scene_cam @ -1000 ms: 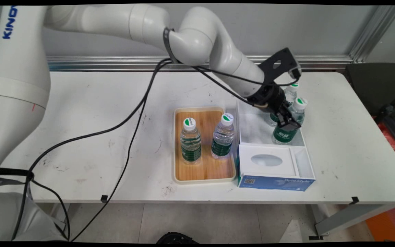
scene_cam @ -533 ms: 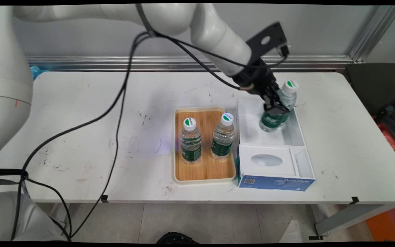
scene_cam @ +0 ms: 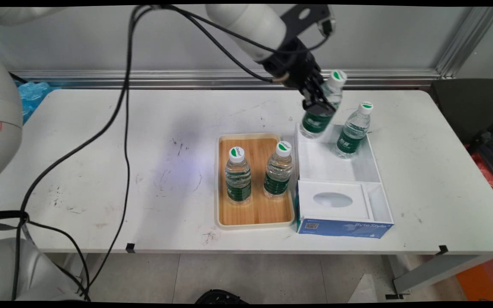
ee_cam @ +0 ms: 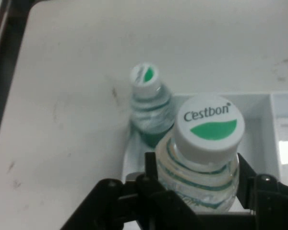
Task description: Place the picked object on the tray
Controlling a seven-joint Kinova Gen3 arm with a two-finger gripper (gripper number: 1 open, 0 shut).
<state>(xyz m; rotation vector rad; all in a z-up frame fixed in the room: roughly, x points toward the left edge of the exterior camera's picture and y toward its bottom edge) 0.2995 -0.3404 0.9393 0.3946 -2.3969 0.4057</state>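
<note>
My gripper [scene_cam: 317, 104] is shut on a small water bottle [scene_cam: 322, 106] with a green label and white cap, held tilted in the air above the far left corner of the white box [scene_cam: 368, 160]. In the hand view the gripper [ee_cam: 197, 184] clamps this bottle [ee_cam: 201, 158] just below its cap. A second bottle [scene_cam: 352, 130] stands inside the box at its far right; it shows beyond the held one as a bottle [ee_cam: 149, 108] in the hand view. Two more bottles [scene_cam: 238, 175] [scene_cam: 278, 170] stand upright on the wooden tray [scene_cam: 255, 214].
The box's near end has a white lid with an oval opening [scene_cam: 333, 199] and a blue front. Black cables [scene_cam: 122, 124] hang from the arm over the table's left half. A dark chair [scene_cam: 469, 111] stands past the table's right end.
The gripper has risen up and to the left, lifting the bottle out of the box. The second bottle in the box, partly hidden behind the hand before, now shows fully.
</note>
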